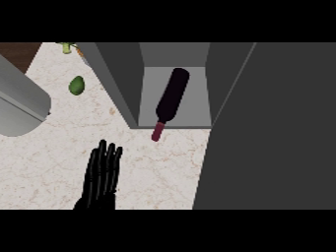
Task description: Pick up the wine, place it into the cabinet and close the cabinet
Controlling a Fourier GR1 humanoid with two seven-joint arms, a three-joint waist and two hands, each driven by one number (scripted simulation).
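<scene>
dark wine bottle [170, 96] in cabinet [125, 81]; left robot hand [101, 173] open, empty, wrist cropped

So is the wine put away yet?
Nearly. The wine bottle lies inside the cabinet, its neck poking past the front edge. The left hand is open, holding nothing. The door is open and needs closing.
</scene>
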